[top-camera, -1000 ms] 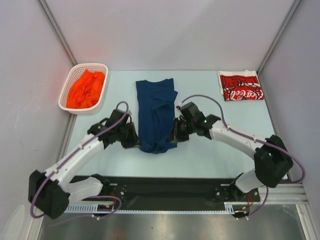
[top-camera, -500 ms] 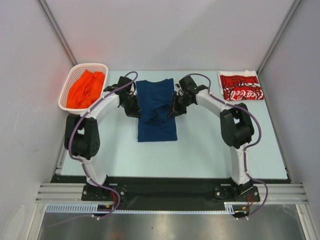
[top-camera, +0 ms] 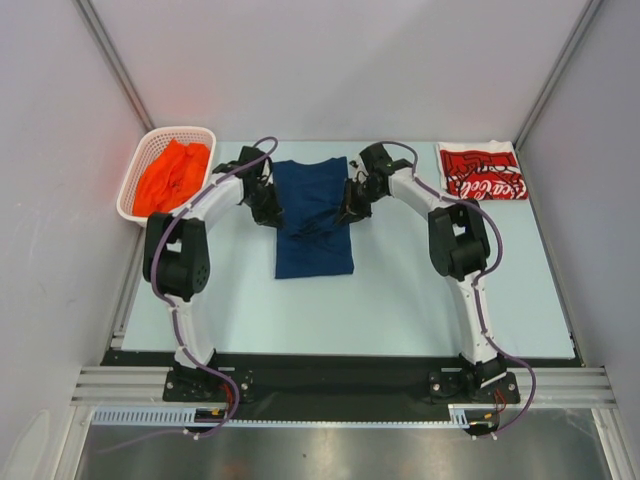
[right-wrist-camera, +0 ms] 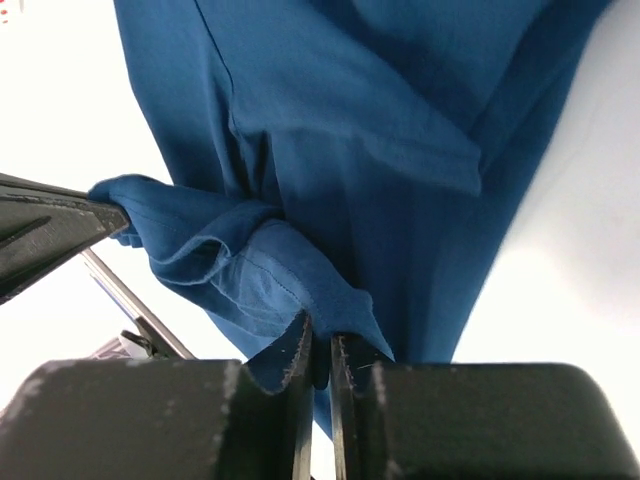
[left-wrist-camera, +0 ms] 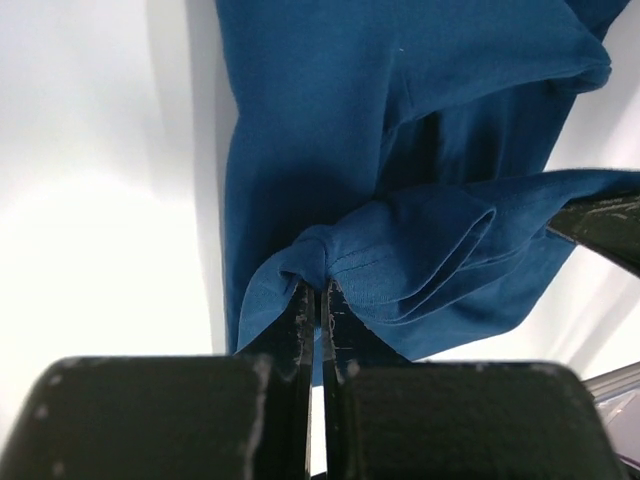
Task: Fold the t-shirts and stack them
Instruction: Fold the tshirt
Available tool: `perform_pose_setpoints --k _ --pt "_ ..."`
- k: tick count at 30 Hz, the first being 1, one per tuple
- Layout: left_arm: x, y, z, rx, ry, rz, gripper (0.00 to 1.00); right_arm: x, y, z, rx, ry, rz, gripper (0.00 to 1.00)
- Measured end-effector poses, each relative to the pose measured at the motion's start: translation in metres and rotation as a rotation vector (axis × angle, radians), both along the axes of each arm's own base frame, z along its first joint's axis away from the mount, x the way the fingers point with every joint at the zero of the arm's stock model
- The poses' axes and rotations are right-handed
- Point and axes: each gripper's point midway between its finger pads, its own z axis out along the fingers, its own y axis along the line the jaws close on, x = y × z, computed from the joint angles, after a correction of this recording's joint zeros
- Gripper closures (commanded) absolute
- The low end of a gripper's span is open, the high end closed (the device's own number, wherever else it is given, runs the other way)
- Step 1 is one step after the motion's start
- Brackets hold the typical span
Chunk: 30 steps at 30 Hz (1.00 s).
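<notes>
The navy blue t-shirt (top-camera: 314,218) lies lengthwise mid-table, its near hem lifted and carried over itself. My left gripper (top-camera: 272,213) is shut on the hem's left corner; the pinched cloth (left-wrist-camera: 330,262) bunches at the fingertips in the left wrist view. My right gripper (top-camera: 347,212) is shut on the hem's right corner, and the right wrist view shows the cloth (right-wrist-camera: 300,290) pinched there. The red Coca-Cola t-shirt (top-camera: 482,171) lies folded at the far right. The orange t-shirt (top-camera: 172,177) is bunched in the basket.
A white lattice basket (top-camera: 133,190) stands at the far left corner by the left wall. Both arms stretch far over the table. Grey walls close in both sides and the back.
Both grippers have carried the navy shirt's near hem from near the front toward the far end, folding the shirt over itself. In the last half second they moved only slightly farther.
</notes>
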Motion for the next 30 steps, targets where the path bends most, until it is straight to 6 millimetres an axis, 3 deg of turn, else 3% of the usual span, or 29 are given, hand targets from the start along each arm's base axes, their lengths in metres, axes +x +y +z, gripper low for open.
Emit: perform_pose_setpoints --k 2,3,6,10,14,17,20,21,23,26,30 --pt "0.001 0.002 0.000 0.000 0.001 0.006 1.00 0.006 0.001 -0.002 0.011 -0.002 0.003 0.80" --pt "0.002 0.004 0.000 0.001 0.000 0.010 0.94 0.008 0.001 -0.003 0.014 -0.002 0.001 0.75" --pt "0.007 0.009 0.000 0.000 -0.007 0.024 0.54 0.014 -0.002 -0.010 0.017 0.011 -0.011 0.62" --pt "0.020 0.019 0.001 -0.024 -0.025 0.080 0.34 0.029 -0.014 -0.011 0.024 0.015 -0.059 0.47" --pt "0.033 0.026 0.010 -0.046 -0.067 0.106 0.35 0.048 -0.025 0.003 0.035 -0.023 -0.098 0.43" --pt "0.031 0.025 0.026 -0.058 -0.116 0.096 0.51 0.047 -0.030 0.013 0.021 -0.043 -0.104 0.44" --pt "0.005 0.016 0.046 -0.104 -0.152 0.053 0.72 0.021 -0.019 0.023 0.011 -0.043 -0.063 0.50" --pt "-0.004 0.012 0.051 -0.118 -0.158 0.038 0.75 0.011 -0.013 0.026 0.010 -0.044 -0.044 0.51" --pt "-0.022 0.000 0.057 -0.164 -0.170 -0.006 0.79 -0.015 0.004 0.030 0.008 -0.043 0.008 0.54" --pt "-0.041 -0.019 0.051 -0.204 -0.151 -0.066 0.80 -0.043 0.027 0.026 -0.003 -0.042 0.074 0.52" --pt "-0.053 -0.032 0.033 -0.218 -0.105 -0.103 0.80 -0.054 0.034 0.014 -0.025 -0.032 0.088 0.56"
